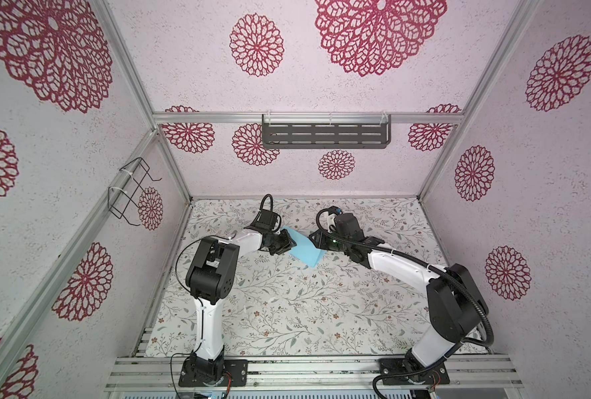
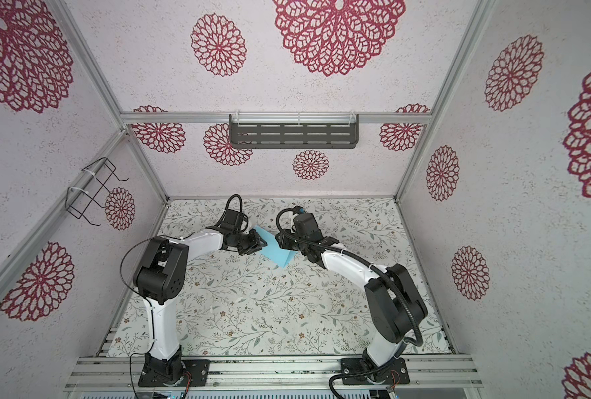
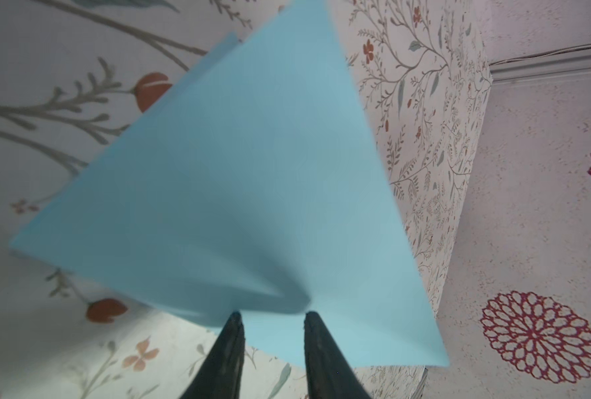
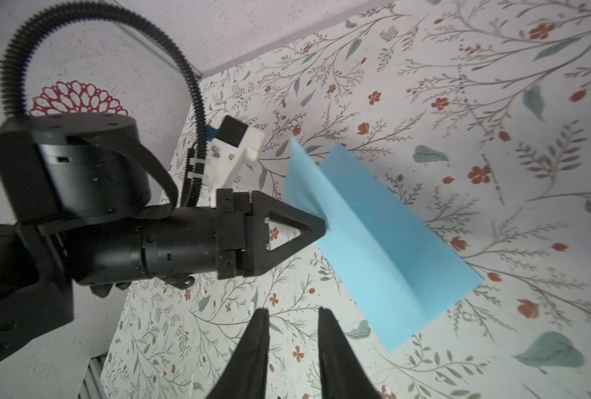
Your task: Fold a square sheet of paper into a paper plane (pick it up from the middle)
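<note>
Left gripper [image 3: 271, 312] narrow, astride raised ridge of square sheet of paper [image 4: 373, 248]; grip cannot be told. Right gripper [image 4: 294, 311] narrow, empty, near. Best: pinch ridge squarely, lift level.

Square sheet of paper [image 1: 304, 250] [image 2: 275, 250]: light blue, plain, thin. Pos: centre of scene, twd the back, in both top views. Not flat. R wrist view [image 4: 384, 248] shows it bent along a soft ridge, small flap standing up, larger panel sloping down. L wrist view [image 3: 252, 172]: puckered at one edge, 2nd layer's corner peeking behind.
</note>
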